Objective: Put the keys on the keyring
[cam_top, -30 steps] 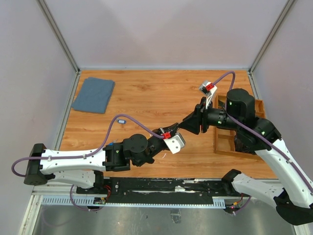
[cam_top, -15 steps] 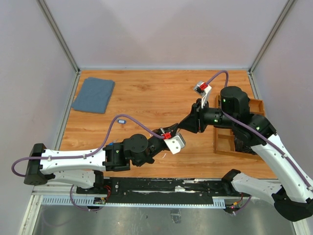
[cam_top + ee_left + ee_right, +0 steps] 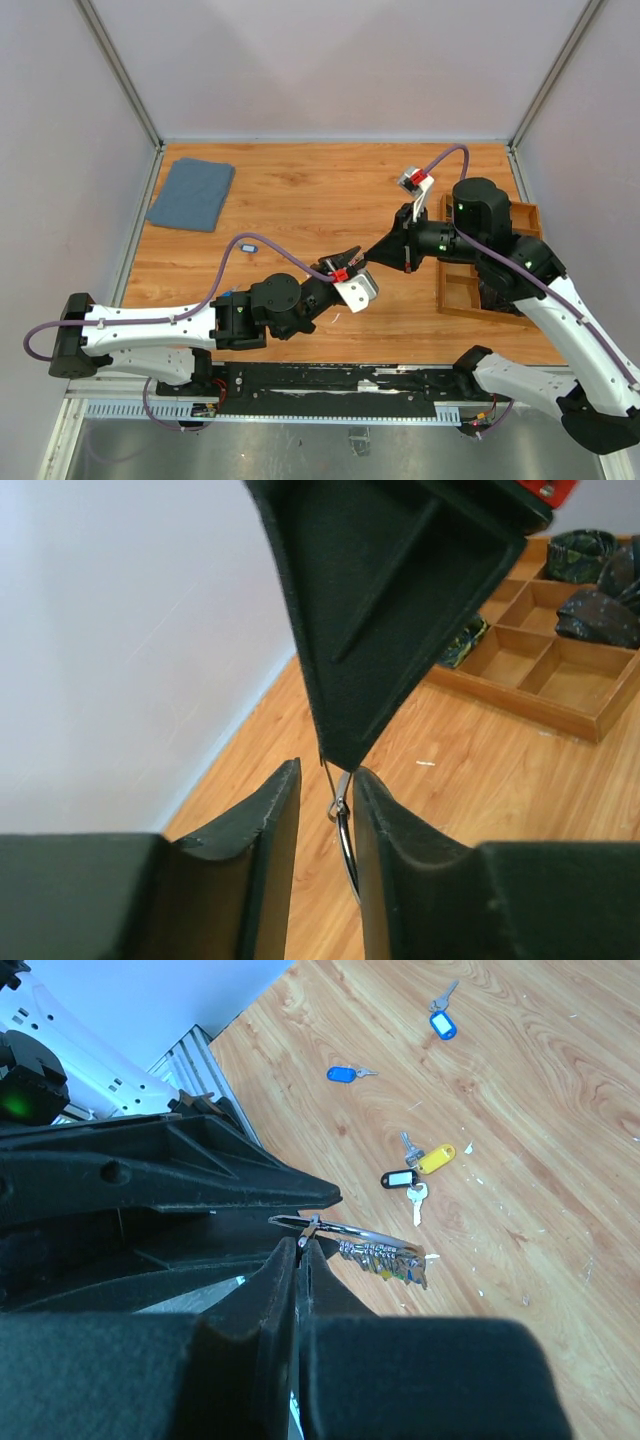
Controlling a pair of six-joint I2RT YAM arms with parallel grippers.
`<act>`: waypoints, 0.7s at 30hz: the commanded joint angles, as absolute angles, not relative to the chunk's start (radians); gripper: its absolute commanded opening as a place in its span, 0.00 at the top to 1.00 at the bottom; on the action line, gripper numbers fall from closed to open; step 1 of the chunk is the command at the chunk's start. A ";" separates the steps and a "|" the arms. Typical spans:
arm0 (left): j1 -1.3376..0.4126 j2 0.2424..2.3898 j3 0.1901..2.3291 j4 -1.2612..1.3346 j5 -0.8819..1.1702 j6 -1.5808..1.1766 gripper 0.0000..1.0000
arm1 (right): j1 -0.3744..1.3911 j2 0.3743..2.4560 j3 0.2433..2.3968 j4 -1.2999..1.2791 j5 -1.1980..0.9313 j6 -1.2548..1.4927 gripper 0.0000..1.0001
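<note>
Mid-air above the counter (image 3: 560,1110): right gripper (image 3: 300,1252) pressed together, pinching the top of the keyring (image 3: 362,1231); a bunch of keys (image 3: 388,1256) hangs on the ring. Left gripper (image 3: 327,770) slightly spread, ring wire running between its fingers, no clamp visible. On the wood below lie two blue-tagged keys (image 3: 345,1073), a yellow-tagged key (image 3: 434,1157) and a black-tagged key (image 3: 398,1178), well apart from the ring
</note>
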State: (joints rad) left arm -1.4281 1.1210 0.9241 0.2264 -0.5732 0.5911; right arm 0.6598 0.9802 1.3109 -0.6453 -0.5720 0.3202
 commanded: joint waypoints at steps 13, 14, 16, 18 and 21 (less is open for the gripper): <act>-1.427 1.076 0.892 0.377 -0.648 0.482 0.65 | 0.647 0.919 1.269 -0.514 -0.556 0.391 0.99; -1.427 1.072 0.888 0.380 -0.645 0.478 0.68 | 0.646 0.916 1.268 -0.514 -0.552 0.392 0.99; -1.427 1.062 0.879 0.392 -0.640 0.473 0.73 | 0.647 0.914 1.264 -0.513 -0.550 0.393 0.99; -1.427 1.051 0.872 0.398 -0.635 0.469 0.76 | 0.647 0.914 1.258 -0.511 -0.551 0.394 0.99; -1.427 1.039 0.865 0.400 -0.617 0.465 0.78 | 0.646 0.914 1.254 -0.508 -0.552 0.397 0.99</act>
